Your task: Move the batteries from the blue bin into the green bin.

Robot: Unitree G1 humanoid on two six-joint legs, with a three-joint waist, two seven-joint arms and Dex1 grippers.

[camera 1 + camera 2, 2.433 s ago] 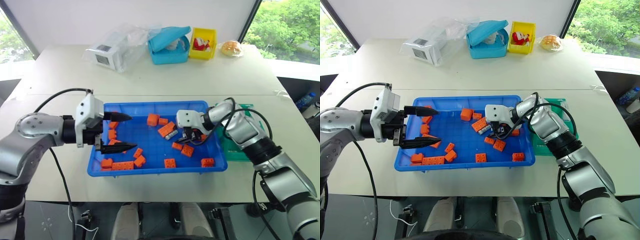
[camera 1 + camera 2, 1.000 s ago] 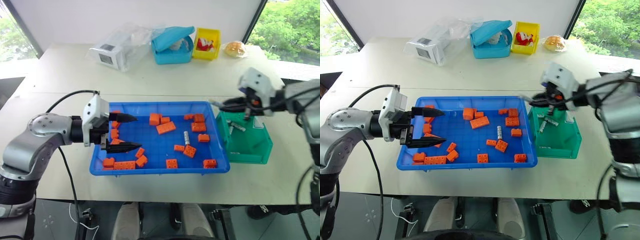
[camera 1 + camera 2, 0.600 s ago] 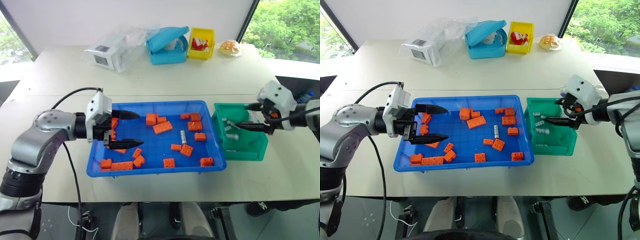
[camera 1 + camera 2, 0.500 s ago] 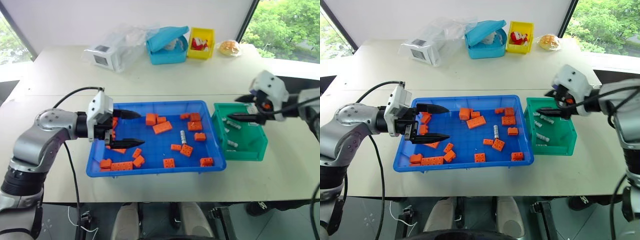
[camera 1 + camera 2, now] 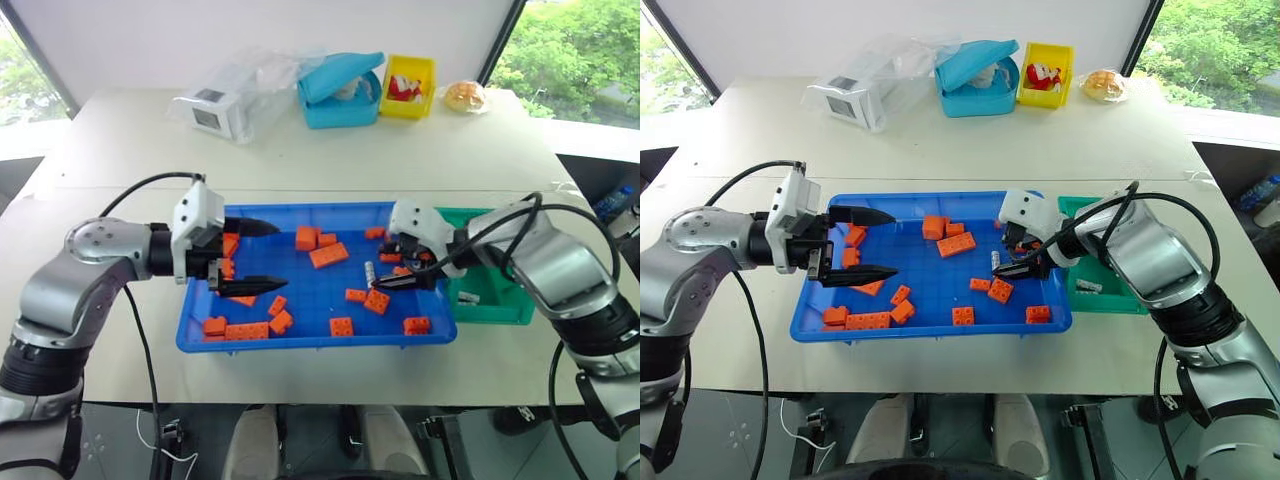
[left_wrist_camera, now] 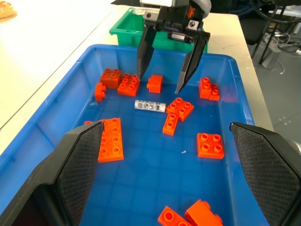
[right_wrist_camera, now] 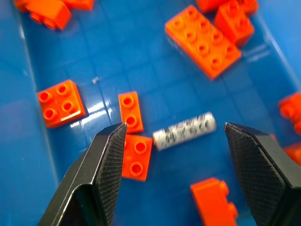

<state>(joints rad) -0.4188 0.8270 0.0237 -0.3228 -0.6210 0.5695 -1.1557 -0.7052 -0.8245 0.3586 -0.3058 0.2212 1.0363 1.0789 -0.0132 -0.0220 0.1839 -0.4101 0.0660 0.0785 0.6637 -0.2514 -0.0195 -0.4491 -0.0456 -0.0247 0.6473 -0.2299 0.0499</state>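
One silver battery (image 7: pixel 185 131) lies on the floor of the blue bin (image 5: pixel 310 342) among several orange bricks (image 5: pixel 335 256). My right gripper (image 7: pixel 175 127) is open and hangs low over this battery, one finger on each side, without touching it. The left wrist view shows the same right gripper (image 6: pixel 159 82) just beyond the battery (image 6: pixel 150 105). At the bin's left end my left gripper (image 5: pixel 278 257) stands open and holds nothing. The green bin (image 5: pixel 1110 295) sits against the blue bin's right side with a battery (image 5: pixel 1088 287) lying inside.
At the table's far side stand a light-blue lidded box (image 5: pixel 340 90), a small yellow bin (image 5: pixel 406 86), a bread roll (image 5: pixel 465 95) and a white box in a plastic bag (image 5: pixel 225 105). Bare table lies between them and the bins.
My right gripper opened over the green bin, then swung left and down into the blue bin over the battery. The left gripper has stayed put.
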